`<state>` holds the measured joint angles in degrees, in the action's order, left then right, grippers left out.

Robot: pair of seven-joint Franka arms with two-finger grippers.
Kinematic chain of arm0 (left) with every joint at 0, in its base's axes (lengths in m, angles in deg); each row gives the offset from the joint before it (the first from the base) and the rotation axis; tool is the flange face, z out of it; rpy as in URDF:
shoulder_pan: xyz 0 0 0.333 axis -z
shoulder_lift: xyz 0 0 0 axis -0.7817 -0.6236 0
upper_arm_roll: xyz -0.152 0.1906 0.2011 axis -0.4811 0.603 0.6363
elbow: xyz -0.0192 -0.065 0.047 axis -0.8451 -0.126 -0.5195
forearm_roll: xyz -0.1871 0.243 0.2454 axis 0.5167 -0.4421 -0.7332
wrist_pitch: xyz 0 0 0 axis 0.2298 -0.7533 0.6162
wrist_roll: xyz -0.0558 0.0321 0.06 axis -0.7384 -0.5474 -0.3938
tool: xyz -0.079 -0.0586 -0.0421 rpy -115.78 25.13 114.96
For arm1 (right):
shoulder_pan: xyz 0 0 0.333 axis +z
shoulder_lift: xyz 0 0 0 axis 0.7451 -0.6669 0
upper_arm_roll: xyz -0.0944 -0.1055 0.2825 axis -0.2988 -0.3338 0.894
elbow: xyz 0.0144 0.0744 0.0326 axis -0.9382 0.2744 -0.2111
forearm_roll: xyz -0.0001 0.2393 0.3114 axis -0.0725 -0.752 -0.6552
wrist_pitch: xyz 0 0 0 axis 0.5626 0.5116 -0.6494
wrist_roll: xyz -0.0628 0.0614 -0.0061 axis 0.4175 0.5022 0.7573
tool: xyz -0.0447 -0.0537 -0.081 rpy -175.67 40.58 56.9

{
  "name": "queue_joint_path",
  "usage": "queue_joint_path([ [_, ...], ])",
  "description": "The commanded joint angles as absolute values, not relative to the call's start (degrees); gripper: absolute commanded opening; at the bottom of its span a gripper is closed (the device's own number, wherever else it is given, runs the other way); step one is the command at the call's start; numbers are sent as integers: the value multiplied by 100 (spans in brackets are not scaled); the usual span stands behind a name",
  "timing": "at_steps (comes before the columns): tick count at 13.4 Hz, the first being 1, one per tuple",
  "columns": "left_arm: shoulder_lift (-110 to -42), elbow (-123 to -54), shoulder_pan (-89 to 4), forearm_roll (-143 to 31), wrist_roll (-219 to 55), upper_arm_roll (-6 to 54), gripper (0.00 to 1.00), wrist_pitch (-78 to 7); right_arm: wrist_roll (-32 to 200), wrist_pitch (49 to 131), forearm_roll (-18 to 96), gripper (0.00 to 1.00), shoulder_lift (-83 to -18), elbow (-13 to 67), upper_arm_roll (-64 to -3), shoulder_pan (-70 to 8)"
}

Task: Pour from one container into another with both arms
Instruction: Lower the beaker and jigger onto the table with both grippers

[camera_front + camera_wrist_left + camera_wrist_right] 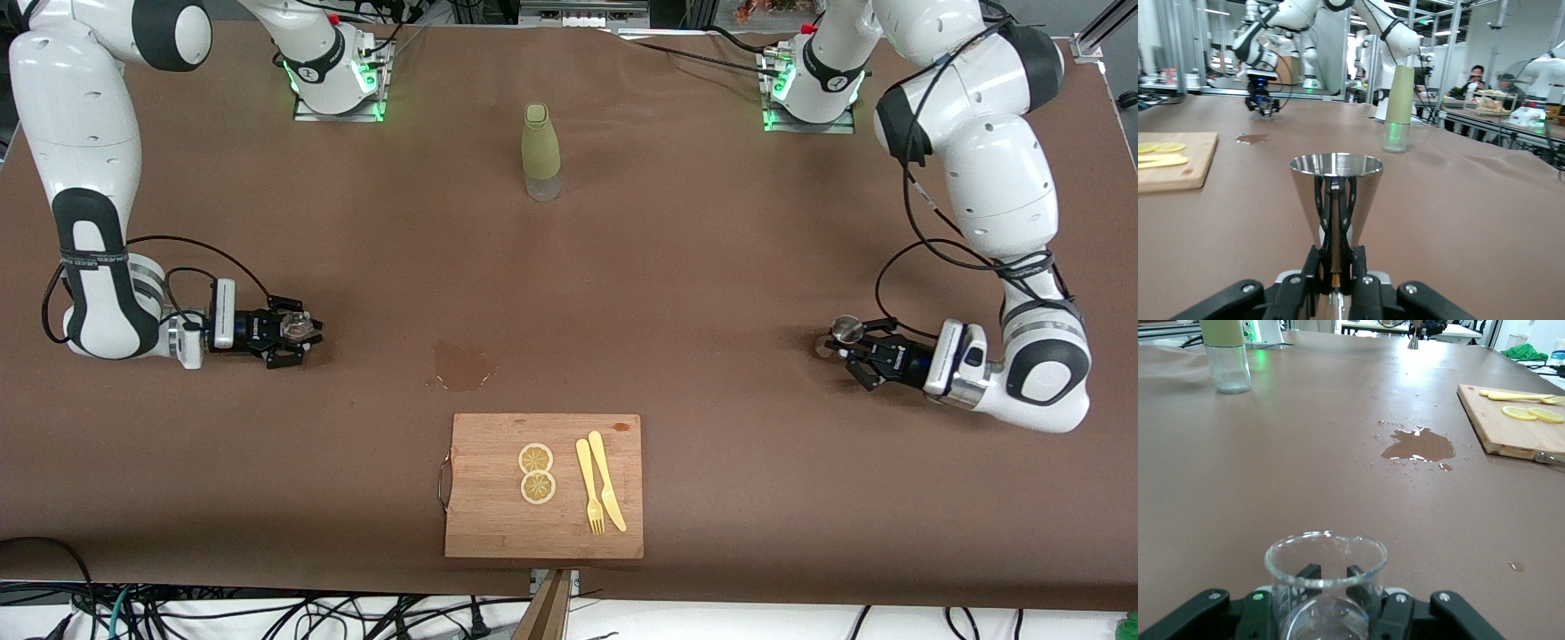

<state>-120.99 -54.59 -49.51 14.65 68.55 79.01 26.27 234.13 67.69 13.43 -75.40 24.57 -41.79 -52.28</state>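
Down low at the table's two ends, each arm holds a cup. At three o'clock from the spill (462, 367), the left gripper (855, 354) is clamped on a shiny metal cup (1336, 200). At nine o'clock, the right gripper (298, 336) squeezes a clear glass beaker (1325, 581) between its jaws.

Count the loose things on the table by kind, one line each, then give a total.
Bottle: 1
Metal cup, in left gripper: 1
Glass beaker, in right gripper: 1
Cutting board: 1
Lemon slices: 2
Plastic fork: 1
Plastic knife: 1
Total: 8
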Motion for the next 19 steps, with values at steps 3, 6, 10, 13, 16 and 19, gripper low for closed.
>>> queue_joint_path([
  [3, -12342, -5223, -5230, 1880, 7470, 7951, 0, 2464, 23745, 6470, 1213, 30, -7698, 2536, -4270, -5344],
  [6, -12352, -5231, -5247, 2153, 7426, 7977, 0, 2088, 23746, 6470, 1204, 33, -7751, 2554, -4270, -5423],
  [10, -12422, -5275, -5335, 2242, 7199, 7977, 0, 1621, 23737, 6479, 1056, 52, -7856, 2562, -4279, -5485],
  [13, -12422, -5310, -5335, 2382, 7127, 7978, 0, 1568, 23676, 6496, 1046, 64, -7874, 2554, -4445, -5485],
  [16, -12484, -5363, -5335, 2409, 7127, 7978, 1, 1559, 23658, 6496, 1046, 100, -7865, 2492, -4621, -5485],
  [19, -12492, -5407, -5361, 2427, 7180, 7960, 36, 1585, 23501, 6461, 1055, 100, -7830, 2361, -4946, -5485],
])
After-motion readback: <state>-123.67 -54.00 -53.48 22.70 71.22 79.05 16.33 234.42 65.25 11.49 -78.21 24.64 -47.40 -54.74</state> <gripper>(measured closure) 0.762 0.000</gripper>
